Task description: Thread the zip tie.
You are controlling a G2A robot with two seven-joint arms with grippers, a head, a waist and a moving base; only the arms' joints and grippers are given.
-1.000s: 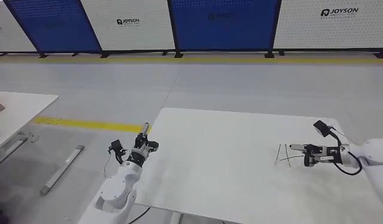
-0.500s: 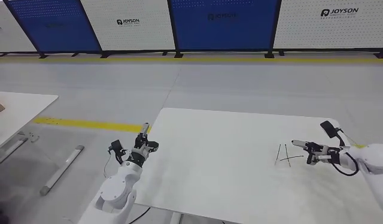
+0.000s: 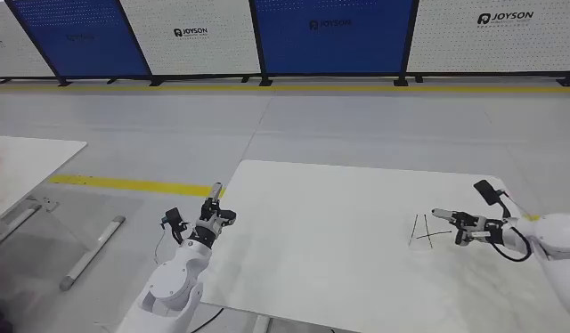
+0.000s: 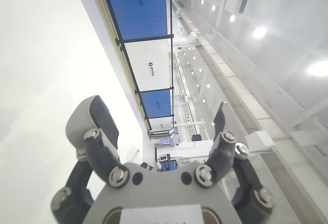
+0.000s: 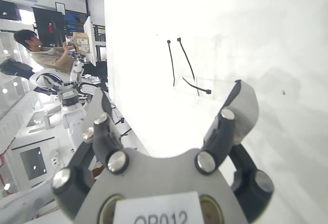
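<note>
White table (image 3: 338, 235) carries three black zip ties (image 5: 188, 63). Right gripper (image 5: 169, 90) hangs near them, jaws spread wide, empty; left gripper (image 4: 159, 103), at the opposite edge, likewise

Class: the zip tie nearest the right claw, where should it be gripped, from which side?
Likely the strap just behind the head of that zip tie, coming from above with the right claw open across it: it lies flat on the table, tail beside another tie.

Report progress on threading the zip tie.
Done: nothing; three zip ties lie loose, unthreaded on the table. In hand: the open right gripper hovers beside them, empty; the left gripper is open at the table's other edge. Remaining: grasp one, thread it.
</note>
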